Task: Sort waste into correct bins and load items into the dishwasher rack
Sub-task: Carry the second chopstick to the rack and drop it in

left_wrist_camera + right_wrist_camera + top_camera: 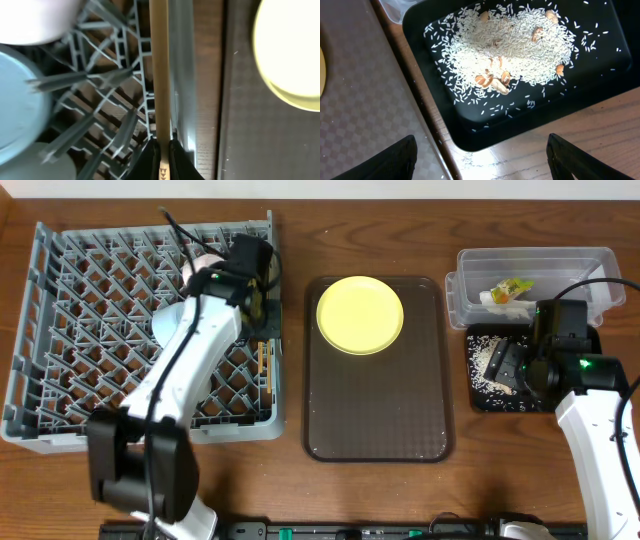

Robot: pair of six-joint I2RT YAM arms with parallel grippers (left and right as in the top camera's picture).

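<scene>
**Chopsticks at the rack's edge: slim margin for a clean drop**

Dark wood counter (pixel 500 490) carries everything. The left hand (pixel 164 150) is pinched closed on one end of the wooden chopsticks (pixel 160 75), which run along the inside of the dishwasher rack's (pixel 60 330) right wall. Whether it holds one stick or both is hard to tell.

The risk, as I judge it, is the release. The sticks are thin, smooth and pale tan, and the lattice gaps are wide, so they could slip through the floor. If tilted, they could tip over the wall onto the counter beside the brown serving tray (pixel 380 410). Pegs may also snag the fingers.

The right hand (pixel 482 160) hangs spread open and empty over the black tray (pixel 600 65) of rice (pixel 510 45). The yellow plate (pixel 360 313) waits unloaded on the serving tray.
</scene>
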